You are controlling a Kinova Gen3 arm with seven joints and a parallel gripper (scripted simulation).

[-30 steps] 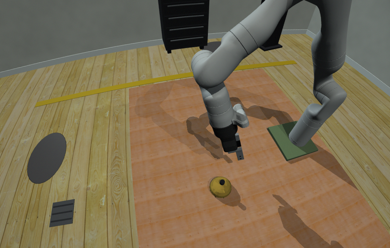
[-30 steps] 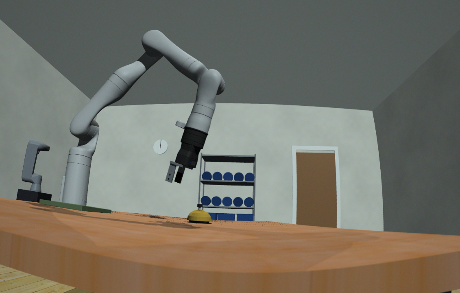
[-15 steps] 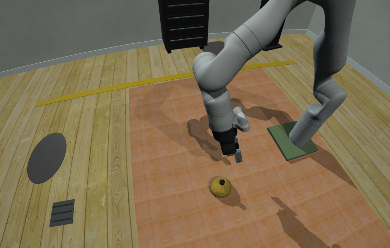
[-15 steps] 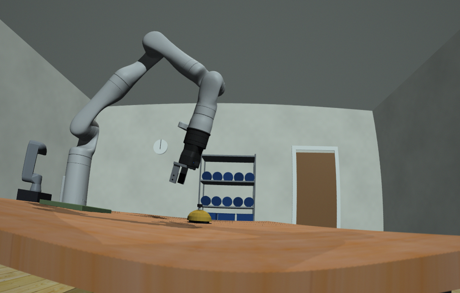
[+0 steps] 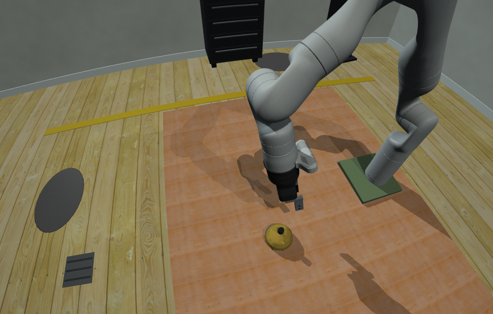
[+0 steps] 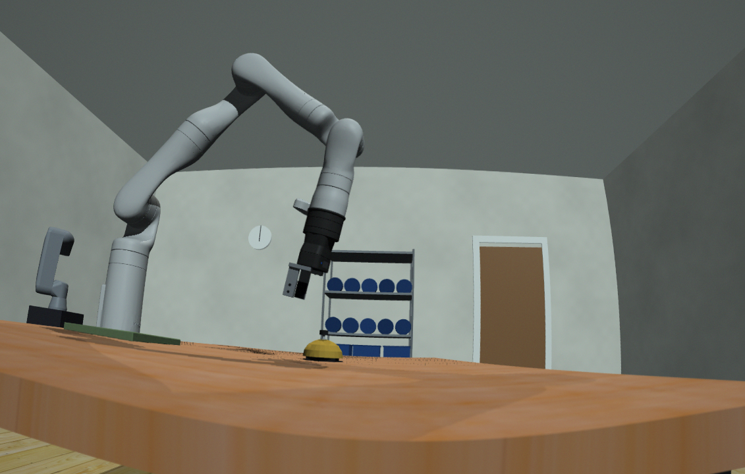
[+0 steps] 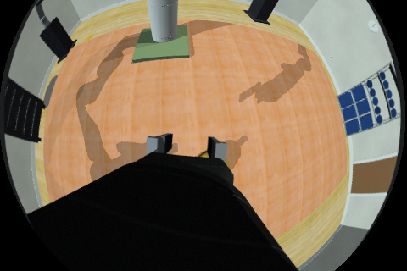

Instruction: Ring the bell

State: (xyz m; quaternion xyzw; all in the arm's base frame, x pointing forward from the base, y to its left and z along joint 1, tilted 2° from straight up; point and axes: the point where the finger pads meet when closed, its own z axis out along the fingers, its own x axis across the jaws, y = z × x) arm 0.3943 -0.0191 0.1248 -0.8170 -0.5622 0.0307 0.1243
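Note:
A brass dome bell (image 5: 278, 236) with a small black button (image 5: 280, 231) on top sits on the orange table. It also shows in the exterior view (image 6: 322, 351). My gripper (image 5: 294, 204) hangs open and empty above the table, a little behind the bell and well above it. In the exterior view the gripper (image 6: 296, 288) is up and to the left of the bell. In the wrist view the two fingertips stand apart with nothing between them; only a thin yellow sliver of the bell (image 7: 205, 155) shows by the right finger.
The arm's green base plate (image 5: 368, 177) lies at the table's right side. A black drawer cabinet (image 5: 232, 29) stands on the floor behind the table. A shelf with blue items (image 6: 367, 309) stands at the far wall.

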